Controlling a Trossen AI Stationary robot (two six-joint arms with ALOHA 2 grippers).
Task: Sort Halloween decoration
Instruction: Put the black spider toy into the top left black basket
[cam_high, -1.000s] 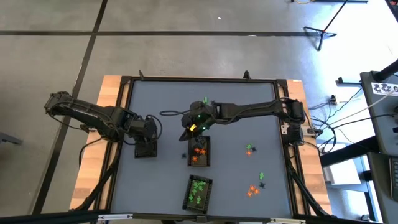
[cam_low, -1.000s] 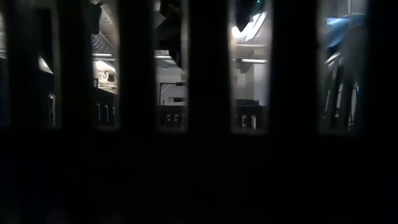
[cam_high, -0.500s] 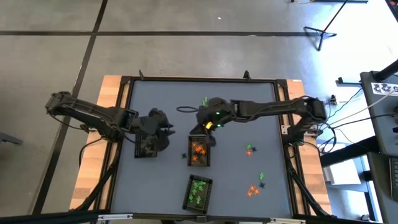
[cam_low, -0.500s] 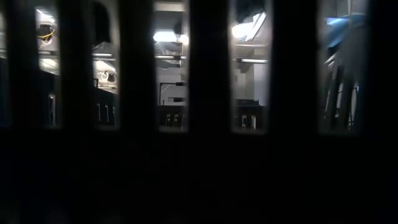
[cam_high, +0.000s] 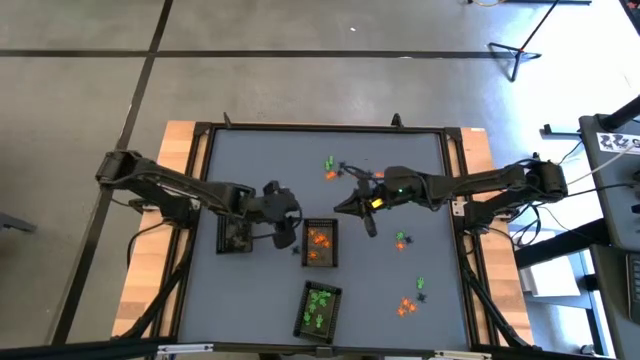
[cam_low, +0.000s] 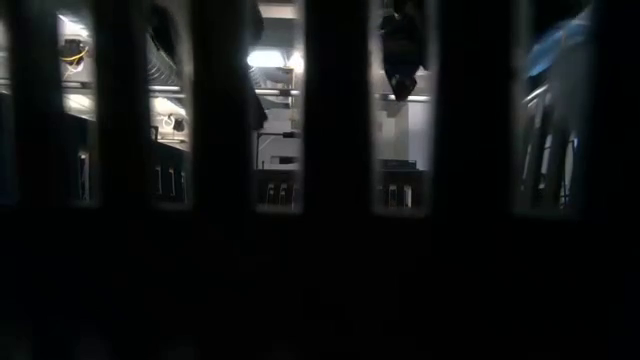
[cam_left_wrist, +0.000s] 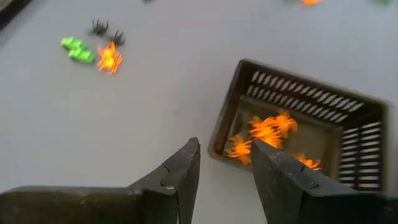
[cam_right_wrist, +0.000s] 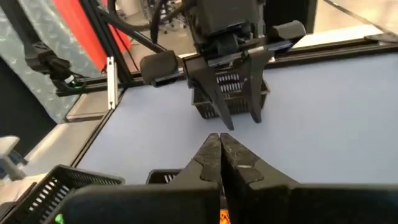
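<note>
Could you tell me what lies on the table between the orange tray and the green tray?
In the high view, only bare grey mat separates the orange tray from the green tray; no trinkets lie there.

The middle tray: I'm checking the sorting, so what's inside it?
Only orange trinkets show in the middle tray; its near wall and the left tool hide part of the floor.

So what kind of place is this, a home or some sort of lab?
Most likely a robotics lab or workshop, not a home. The framed work table stands on a bare concrete floor marked with dark tape lines, a tripod stand sits beyond it, and loose cables run to equipment at the side.
</note>
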